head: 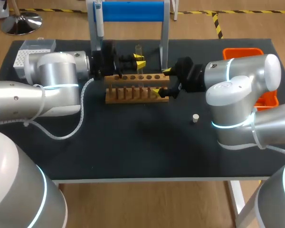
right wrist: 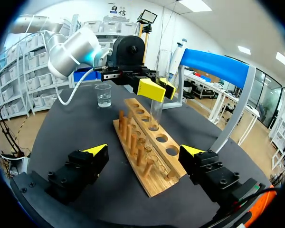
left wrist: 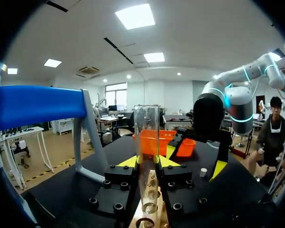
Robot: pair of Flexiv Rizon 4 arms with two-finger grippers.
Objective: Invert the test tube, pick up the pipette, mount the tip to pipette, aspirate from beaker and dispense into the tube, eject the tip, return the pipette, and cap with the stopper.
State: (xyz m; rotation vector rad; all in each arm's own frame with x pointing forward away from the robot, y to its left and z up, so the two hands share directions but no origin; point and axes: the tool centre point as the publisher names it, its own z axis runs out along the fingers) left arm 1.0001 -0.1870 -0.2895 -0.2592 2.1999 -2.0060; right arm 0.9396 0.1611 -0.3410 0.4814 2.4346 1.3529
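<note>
Black table (head: 133, 142) as the working surface, carrying one wooden rack (head: 137, 88). One clear test tube (left wrist: 147, 142) upright, lower end in a rack hole. Left gripper (left wrist: 148, 162) clamped on that tube from two sides, just above the rack. Right gripper (right wrist: 145, 154) spread wide, one finger either side of the rack's near end, touching neither face. One beaker (right wrist: 103, 95) past the rack's other end, apart from it. One small white stopper (head: 195, 118) lying in front of the rack. One blue stand (right wrist: 213, 64) behind the rack, one pipette (right wrist: 177, 54) hanging on it. One orange bin (head: 249, 52) right of the rack.
</note>
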